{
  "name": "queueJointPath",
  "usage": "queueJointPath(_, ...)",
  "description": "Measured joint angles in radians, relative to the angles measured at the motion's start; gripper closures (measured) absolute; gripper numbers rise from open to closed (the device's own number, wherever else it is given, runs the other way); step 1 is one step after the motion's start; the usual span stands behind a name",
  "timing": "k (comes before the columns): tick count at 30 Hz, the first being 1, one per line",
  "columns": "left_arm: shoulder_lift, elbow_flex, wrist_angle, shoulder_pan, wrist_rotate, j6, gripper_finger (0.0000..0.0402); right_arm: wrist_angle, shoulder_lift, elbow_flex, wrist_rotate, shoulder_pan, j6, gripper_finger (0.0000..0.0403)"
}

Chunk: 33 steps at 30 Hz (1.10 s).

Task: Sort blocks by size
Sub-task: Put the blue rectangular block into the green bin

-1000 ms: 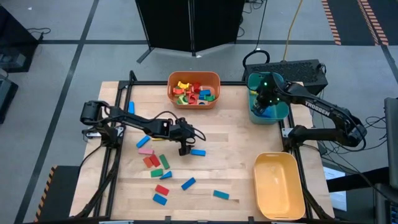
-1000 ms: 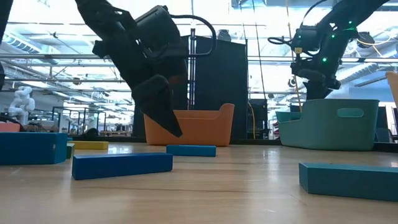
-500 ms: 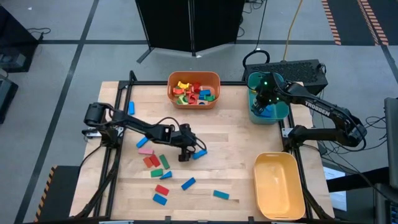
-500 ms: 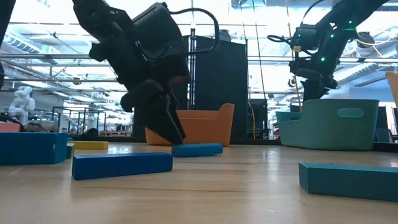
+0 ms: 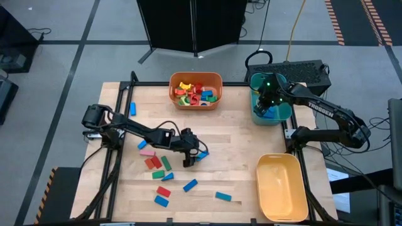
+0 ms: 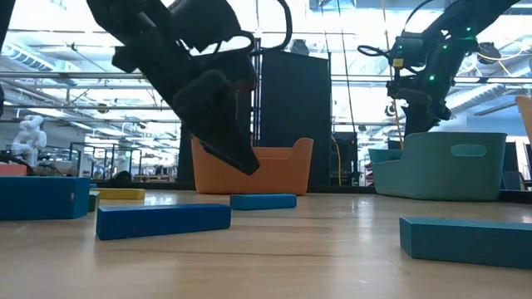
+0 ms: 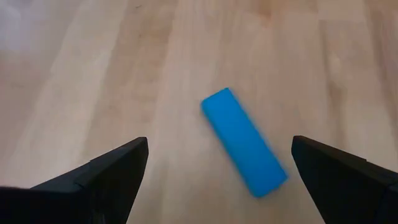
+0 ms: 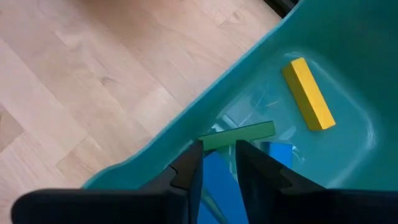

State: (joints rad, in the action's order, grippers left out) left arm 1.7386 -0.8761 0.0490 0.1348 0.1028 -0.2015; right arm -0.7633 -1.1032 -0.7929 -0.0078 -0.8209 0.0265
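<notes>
Blue block (image 7: 244, 142) is framed between spread left jaws (image 5: 189, 157), long axis 11-to-5. Right jaws (image 8: 217, 163) are part open and empty over the teal bin (image 5: 282, 113).

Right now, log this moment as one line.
left gripper open over blue block | right gripper part open and empty over teal bin

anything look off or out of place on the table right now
Nothing looks damaged or spilled. Loose blocks lie scattered at angles on the table, as expected mid-sort. The blue block sits askew between the open left gripper's fingers. The right gripper is empty over the teal bin.
</notes>
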Motion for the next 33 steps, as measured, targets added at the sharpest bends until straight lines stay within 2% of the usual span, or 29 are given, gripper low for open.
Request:
queueJointPath(4, 0.000, 0.000, 0.019, 0.055, 0.075, -0.071, 0.0007, 0.000, 0.018, 0.000, 0.000, 0.017, -0.008, 0.0321)
queueJointPath(10, 0.035, 0.000, 0.029, 0.104, 0.233, -0.090, 0.0007, 0.004, 0.070, 0.000, 0.002, 0.058, -0.054, 0.0321)
queueJointPath(16, 0.120, 0.000, 0.095, 0.103, 0.243, -0.116, 0.0007, 0.014, 0.139, 0.000, 0.006, 0.109, -0.069, 0.0323)
queueJointPath(22, 0.155, 0.000, 0.124, 0.101, 0.239, -0.134, 0.0012, 0.024, 0.210, 0.000, 0.008, 0.157, -0.099, 0.0344)
queueJointPath(26, 0.156, 0.000, 0.125, 0.101, 0.230, -0.134, 0.0056, 0.039, 0.242, 0.000, 0.007, 0.190, -0.128, 0.0362)
queueJointPath(33, 0.156, 0.000, 0.126, 0.101, 0.221, -0.100, 0.0182, 0.076, 0.263, 0.000, 0.006, 0.283, -0.142, 0.0393)
